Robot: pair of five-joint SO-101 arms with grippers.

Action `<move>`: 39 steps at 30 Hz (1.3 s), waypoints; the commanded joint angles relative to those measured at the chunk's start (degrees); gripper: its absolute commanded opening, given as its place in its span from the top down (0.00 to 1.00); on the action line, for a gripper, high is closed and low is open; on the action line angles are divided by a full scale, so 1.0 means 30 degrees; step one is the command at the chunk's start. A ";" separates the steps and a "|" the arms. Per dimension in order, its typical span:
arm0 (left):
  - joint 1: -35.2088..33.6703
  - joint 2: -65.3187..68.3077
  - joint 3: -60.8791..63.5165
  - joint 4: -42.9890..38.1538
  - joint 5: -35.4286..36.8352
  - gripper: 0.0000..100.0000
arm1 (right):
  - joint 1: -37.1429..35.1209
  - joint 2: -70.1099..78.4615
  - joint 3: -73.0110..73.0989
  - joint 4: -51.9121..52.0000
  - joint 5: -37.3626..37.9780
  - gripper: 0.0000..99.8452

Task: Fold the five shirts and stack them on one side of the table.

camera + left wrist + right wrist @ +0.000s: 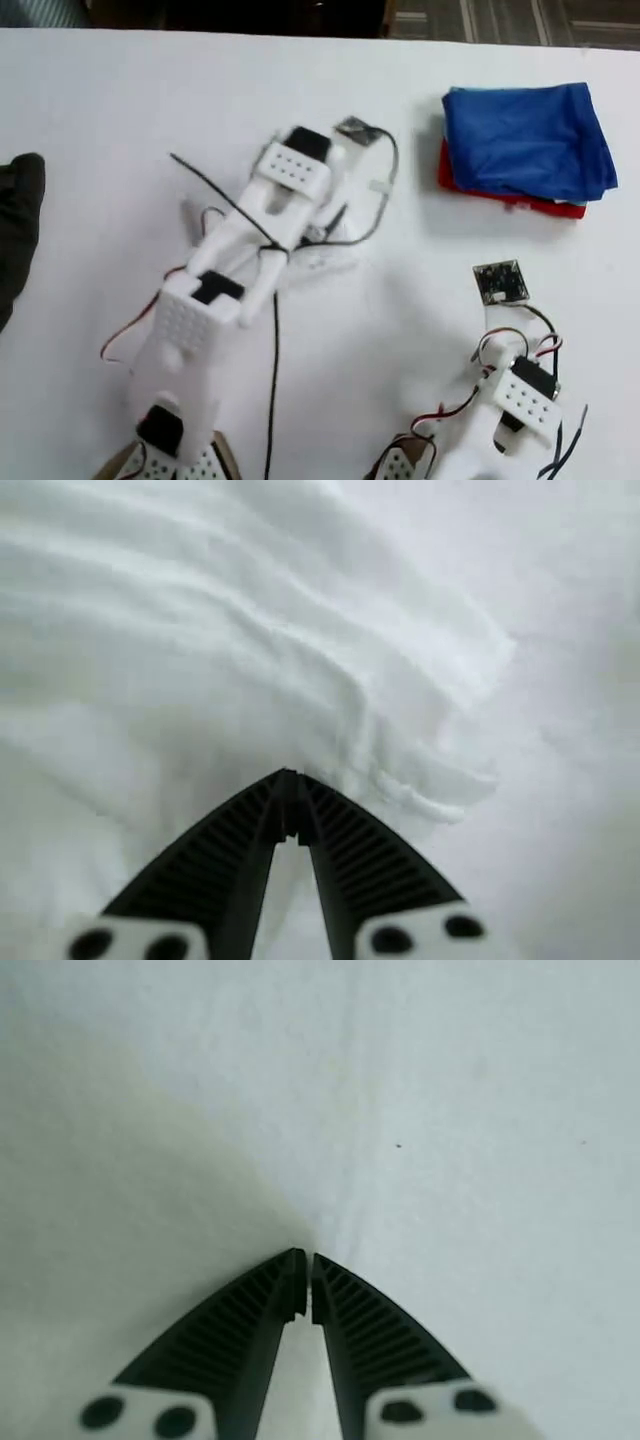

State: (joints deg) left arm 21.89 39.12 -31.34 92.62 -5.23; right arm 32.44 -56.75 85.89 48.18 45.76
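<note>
Where the left gripper (290, 780) meets the rumpled white shirt (250, 650) near the middle of the table (120, 100), its tips are pressed together on a raised ridge of cloth, and the creases run slantwise past them toward a wavy hem. The right gripper (308, 1265) hangs over bare table, its tips all but touching with nothing between them. At the far right the folded blue shirt (525, 140) lies on the folded red shirt (520, 205), their long axis running across the table; a dark shirt (20, 220) lies at the left edge.

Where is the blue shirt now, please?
In the high view, the folded blue shirt lies at the far right of the table, on top of a red shirt.
</note>
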 commanded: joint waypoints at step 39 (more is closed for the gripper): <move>-0.8557 0.2696 -0.4000 0.0117 -0.1143 0.98 | 0.0190 -0.0425 -0.0029 -0.0484 -0.0176 0.98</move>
State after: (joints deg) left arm -2.64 50.55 -41.19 91.56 -8.57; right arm 32.44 -56.75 85.89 48.09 45.76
